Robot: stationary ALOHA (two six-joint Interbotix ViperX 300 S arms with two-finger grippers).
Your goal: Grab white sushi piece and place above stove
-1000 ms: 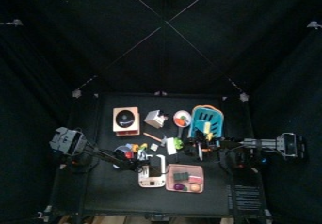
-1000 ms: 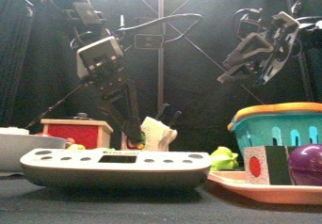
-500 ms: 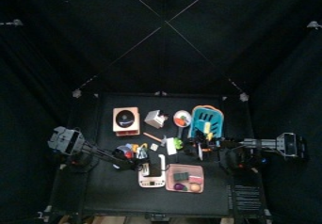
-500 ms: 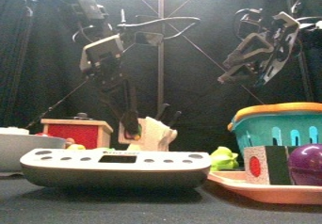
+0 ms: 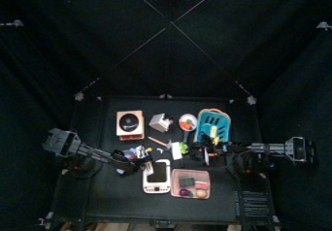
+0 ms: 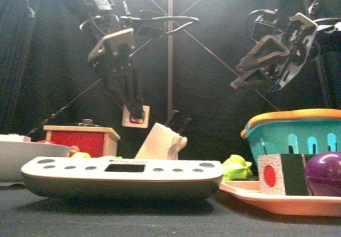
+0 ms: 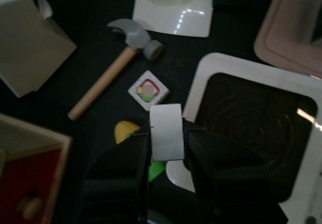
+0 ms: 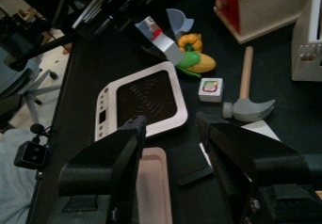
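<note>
My left gripper [image 7: 167, 139] is shut on the white sushi piece [image 7: 167, 131], a flat white rectangle standing between its jaws. In the front view the left gripper [image 6: 135, 111] hangs high above the table with the white sushi piece [image 6: 136, 113] in its tips. The stove [image 7: 251, 115], a white-rimmed plate with black rings, lies just beside and below the grip. From the front the stove [image 6: 120, 176] fills the near left. My right gripper [image 8: 174, 134] stands open and holds nothing, raised at the right [image 6: 256, 74].
A toy hammer [image 7: 120, 63], a small square sushi piece [image 7: 149, 88] and a white-bladed toy cleaver lie near the stove. A red box [image 6: 80, 139] stands at the back left. A teal basket [image 6: 300, 136] and a pink tray [image 6: 286, 196] stand at the right.
My left gripper has risen from table height with the white piece in its jaws, and its arm has drawn back to the left. The right arm has not moved.
</note>
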